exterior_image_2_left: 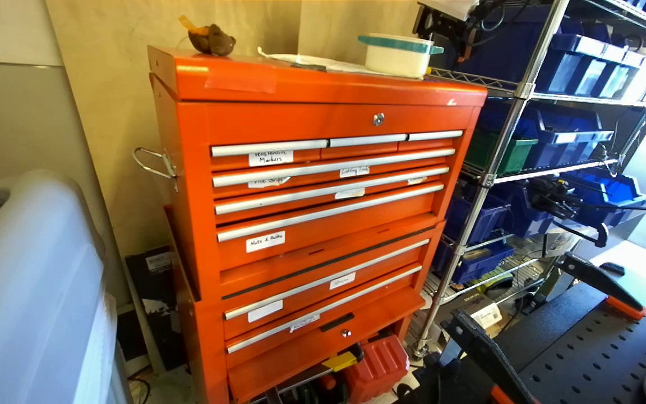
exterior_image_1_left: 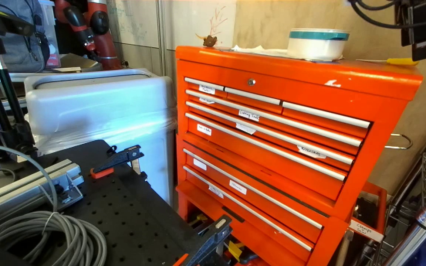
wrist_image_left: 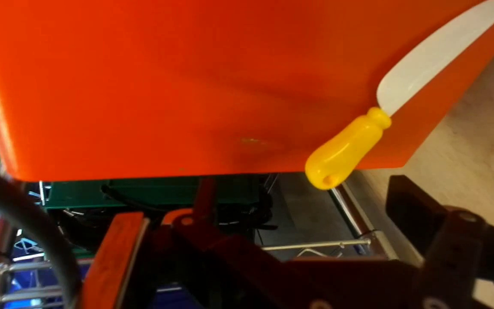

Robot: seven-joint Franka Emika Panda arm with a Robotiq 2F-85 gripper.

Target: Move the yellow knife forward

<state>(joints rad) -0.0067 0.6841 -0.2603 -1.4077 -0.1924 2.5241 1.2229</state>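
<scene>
We find the yellow knife lying on the orange tool chest, its handle end projecting past the edge in the wrist view. We observe the gripper near the handle, fingers spread wide.

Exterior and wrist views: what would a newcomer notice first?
The orange-red tool chest dominates both exterior views, with a white-and-teal container on top. In the wrist view, the yellow-handled knife stands out at upper right, lying near the edge of the chest's top.
</scene>
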